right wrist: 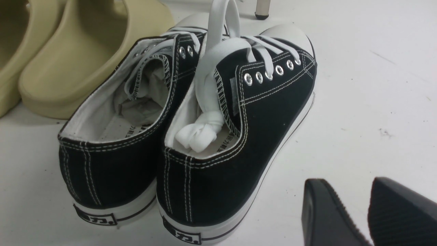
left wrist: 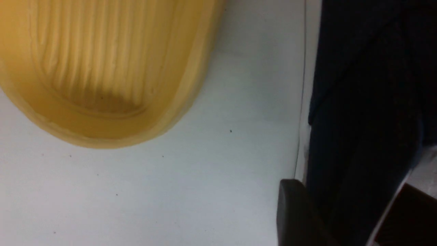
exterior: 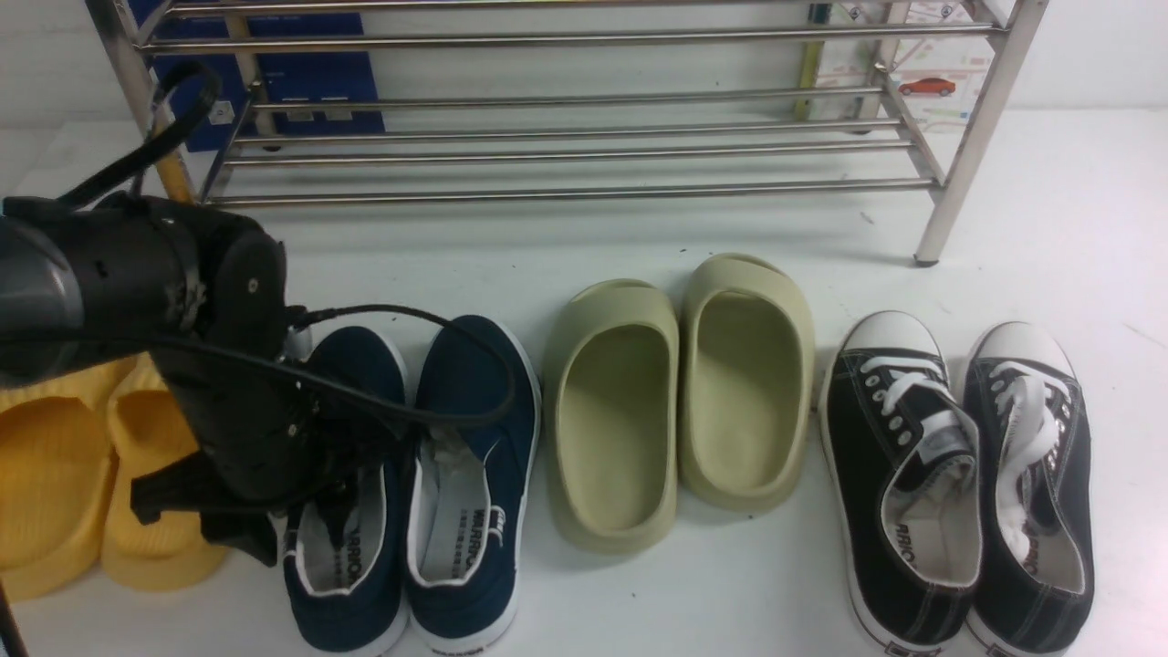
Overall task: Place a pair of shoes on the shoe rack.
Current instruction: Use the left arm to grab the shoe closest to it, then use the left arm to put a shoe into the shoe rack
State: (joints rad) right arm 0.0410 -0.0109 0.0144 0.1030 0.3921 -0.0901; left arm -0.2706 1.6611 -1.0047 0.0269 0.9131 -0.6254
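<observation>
Heels of the black lace-up sneakers and the navy slip-ons come nearest us, at the lower edge of our front view. We see both navy shoes standing upright side by side on the white bench, toes toward the steel shoe rack, on our side of it and off its bars. Our left claw reaches down at the left-hand navy shoe, its fingers apart: one outside the shoe, the other inside the opening, with the side wall between them. We cannot tell whether they press on it. Our right claw has its fingers apart over bare bench beside the sneakers. To the left of the navy pair we have the yellow slides, partly behind our left arm; between the navy pair and the sneakers sit the olive slides.
</observation>
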